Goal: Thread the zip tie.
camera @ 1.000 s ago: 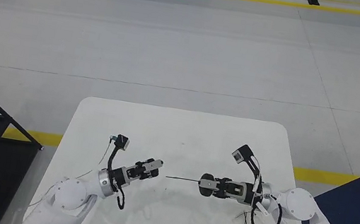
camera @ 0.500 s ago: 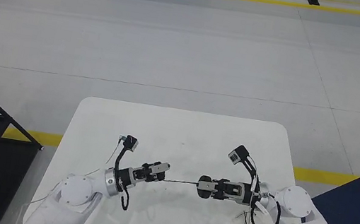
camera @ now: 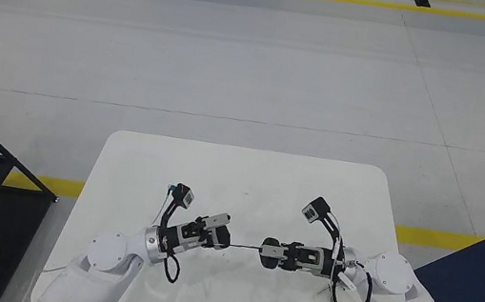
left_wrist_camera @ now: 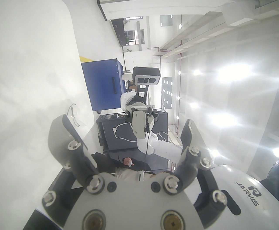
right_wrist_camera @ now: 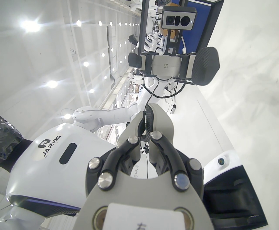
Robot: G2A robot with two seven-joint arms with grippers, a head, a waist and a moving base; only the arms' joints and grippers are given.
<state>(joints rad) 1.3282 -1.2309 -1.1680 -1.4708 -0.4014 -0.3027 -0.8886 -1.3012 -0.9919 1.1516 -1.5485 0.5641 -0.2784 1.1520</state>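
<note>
Black plastic zip tie (camera: 246, 246), thin and straight, over smooth white table (camera: 249, 171). Long axis arm to arm. Right gripper (camera: 265, 251) pinches one end; tip points toward left gripper (camera: 222, 237), fingers spread wide, empty.

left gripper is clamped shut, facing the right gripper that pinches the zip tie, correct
Not quite: the left gripper is open, its jaws spread wide apart in the left wrist view. The rest holds: it faces the right gripper, which is shut on the zip tie.

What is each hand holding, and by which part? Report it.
The right hand grips the zip tie by one end; the open left hand holds nothing.
</note>
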